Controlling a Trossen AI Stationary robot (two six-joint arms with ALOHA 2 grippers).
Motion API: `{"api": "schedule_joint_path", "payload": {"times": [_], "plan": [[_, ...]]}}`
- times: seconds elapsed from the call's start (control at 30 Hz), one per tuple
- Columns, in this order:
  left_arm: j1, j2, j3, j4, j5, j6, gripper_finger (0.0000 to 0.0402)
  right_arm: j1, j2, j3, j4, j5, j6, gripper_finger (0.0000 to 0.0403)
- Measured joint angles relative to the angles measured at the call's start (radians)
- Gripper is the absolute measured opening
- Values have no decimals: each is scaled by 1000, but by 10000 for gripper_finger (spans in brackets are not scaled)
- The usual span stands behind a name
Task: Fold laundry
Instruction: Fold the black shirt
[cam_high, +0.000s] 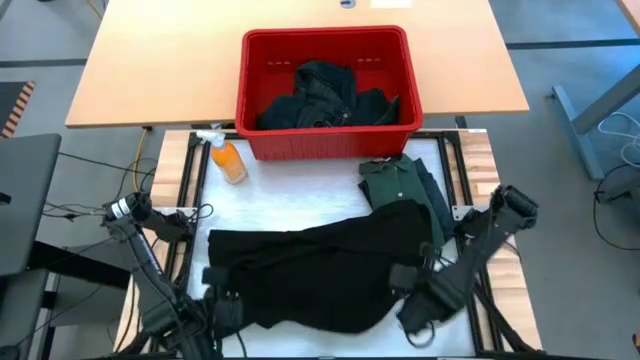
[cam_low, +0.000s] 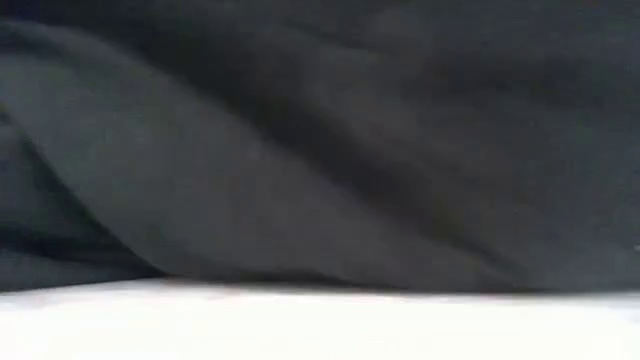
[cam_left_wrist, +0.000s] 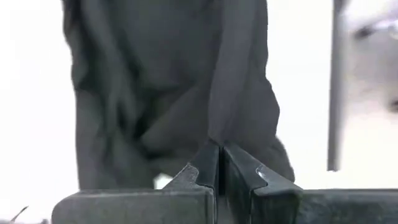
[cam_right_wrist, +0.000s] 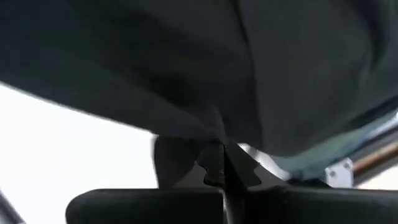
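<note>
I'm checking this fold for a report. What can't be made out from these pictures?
- Low view: the black garment fills it, hiding both arms and the room.
- High view: the table under the black garment; what pieces lie in the red basket, a dark heap.
- Right wrist view: cloth at the right gripper hides the table ahead.

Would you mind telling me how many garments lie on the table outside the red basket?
2: a black garment spread across the near side, and a folded green shirt beyond it. More may be hidden underneath.
</note>
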Motion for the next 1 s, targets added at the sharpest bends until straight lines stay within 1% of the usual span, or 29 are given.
{"api": "schedule_joint_path", "payload": {"times": [0.07, 0.13, 0.2, 0.3, 0.33, 0.47, 0.57, 0.63, 0.73, 0.87, 0.93, 1.0], "plan": [[17, 0, 0, -72, 1, -11, 0, -43, -32, -62, -2, -39, -47, 11], [30, 0, -1, -133, 0, -12, 0, -67, -80, -114, -1, -54, -71, 11], [44, 0, -1, -136, -4, 16, 0, -78, -143, -155, -2, -55, -61, 11], [61, -4, -1, -134, -44, 59, 0, -93, -256, -210, -1, -39, -24, 11], [73, -7, -6, -134, -43, 79, 0, -100, -287, -230, -4, -38, -24, 12], [129, -24, -79, -135, -35, 111, 0, -162, -419, -331, -2, -15, -39, 12], [173, -44, -146, -136, 1, 127, 0, -233, -504, -401, -2, 10, -88, 12], [199, -57, -186, -135, 4, 140, 0, -291, -546, -441, -1, 27, -127, 12], [235, -72, -230, -125, 8, 144, 0, -384, -575, -481, 3, 34, -204, 12], [272, -72, -261, -112, 5, 171, 0, -488, -557, -524, 13, 31, -322, 14], [288, -72, -276, -96, 3, 181, 0, -530, -535, -529, 14, 31, -362, 24], [298, -71, -282, -93, -7, 182, 0, -562, -509, -529, 13, 32, -381, 42]]}}
